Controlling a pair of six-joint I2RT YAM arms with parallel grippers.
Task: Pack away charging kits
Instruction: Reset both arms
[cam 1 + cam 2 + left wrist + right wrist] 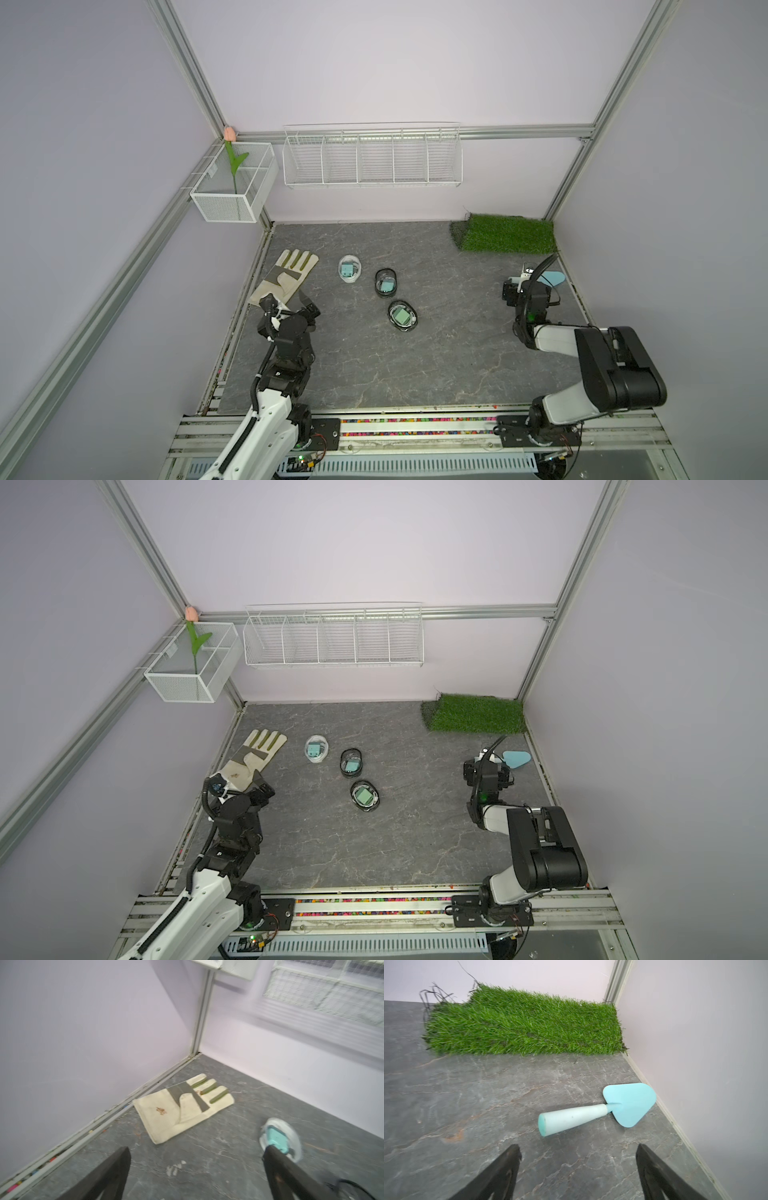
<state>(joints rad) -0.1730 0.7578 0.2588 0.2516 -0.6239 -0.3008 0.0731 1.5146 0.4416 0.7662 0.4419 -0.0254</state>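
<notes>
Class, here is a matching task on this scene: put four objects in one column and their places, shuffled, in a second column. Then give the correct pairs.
Column one
1. work glove
2. trowel
3. grass mat
4. tulip

Column two
A. far right corner of the table
B. standing in the hanging mesh basket
C. flat at the table's left edge
D. at the table's right edge, in front of the grass mat

Pairs: 1-C, 2-D, 3-A, 4-B
</notes>
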